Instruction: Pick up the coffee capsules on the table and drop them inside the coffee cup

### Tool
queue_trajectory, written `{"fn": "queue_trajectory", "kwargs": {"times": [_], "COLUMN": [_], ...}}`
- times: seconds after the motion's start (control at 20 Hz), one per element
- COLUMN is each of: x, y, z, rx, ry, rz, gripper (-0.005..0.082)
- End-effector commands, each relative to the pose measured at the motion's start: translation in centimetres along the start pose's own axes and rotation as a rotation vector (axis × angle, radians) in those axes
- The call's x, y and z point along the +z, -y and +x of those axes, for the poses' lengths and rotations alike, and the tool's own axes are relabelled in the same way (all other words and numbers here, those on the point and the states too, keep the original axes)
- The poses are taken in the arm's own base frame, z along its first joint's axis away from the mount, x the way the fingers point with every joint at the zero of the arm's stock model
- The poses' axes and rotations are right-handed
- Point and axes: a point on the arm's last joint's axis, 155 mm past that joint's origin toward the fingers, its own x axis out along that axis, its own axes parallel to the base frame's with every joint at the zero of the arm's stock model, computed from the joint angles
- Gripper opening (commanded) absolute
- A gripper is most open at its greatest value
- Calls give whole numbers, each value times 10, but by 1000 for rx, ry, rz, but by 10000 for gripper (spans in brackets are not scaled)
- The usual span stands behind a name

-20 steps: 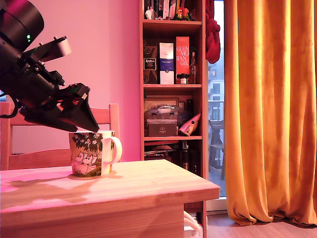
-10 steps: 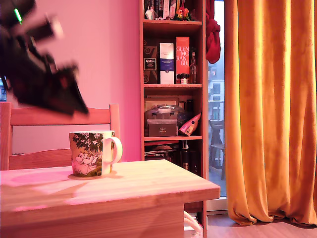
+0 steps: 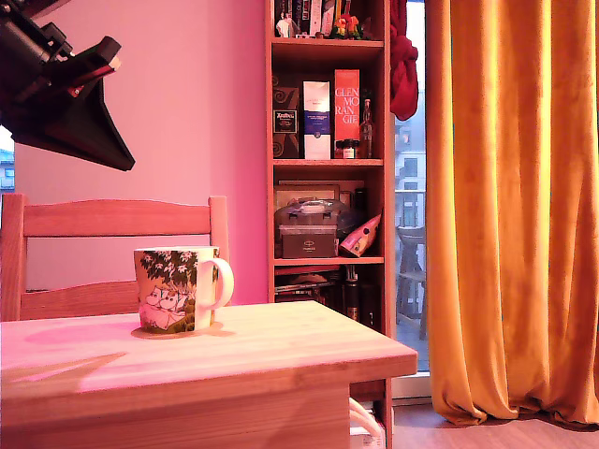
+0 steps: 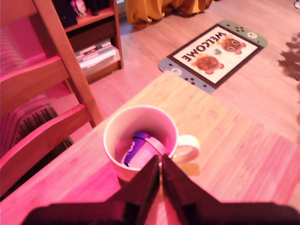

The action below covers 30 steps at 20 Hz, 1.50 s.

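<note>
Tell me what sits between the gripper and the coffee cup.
Nothing: in the exterior view only open air separates the raised gripper from the coffee cup standing below it.

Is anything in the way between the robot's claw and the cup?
Nothing visible is. The gripper hangs in open air above the coffee cup, jaws together. A capsule already lies inside the cup. The chair stands behind the table, off to the side.

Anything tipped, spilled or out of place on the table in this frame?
Nothing stands out. The coffee cup stands upright on the table, with no spill around it. The wrist view shows a purple-looking capsule lying tilted inside the cup. The claw hangs above with its fingers together, holding nothing.
</note>
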Motion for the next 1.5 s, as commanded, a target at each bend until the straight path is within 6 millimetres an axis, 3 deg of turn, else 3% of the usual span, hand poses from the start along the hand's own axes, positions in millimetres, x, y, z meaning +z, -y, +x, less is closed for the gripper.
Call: {"fn": "queue_trajectory", "kwargs": {"times": [0.0, 0.35, 0.55, 0.8, 1.15, 1.45], "x": [-16, -36, -51, -63, -48, -42], "y": [-2, -30, -60, -75, -61, -49], "z": [2, -10, -29, -56, -100, -124], "rx": [7, 95, 183, 241, 261, 261], "ry": [-28, -16, 28, 118, 335, 421], "rz": [-13, -52, -116, -183, -147, -127], "gripper": [-19, -19, -19, -19, -19, -19]}}
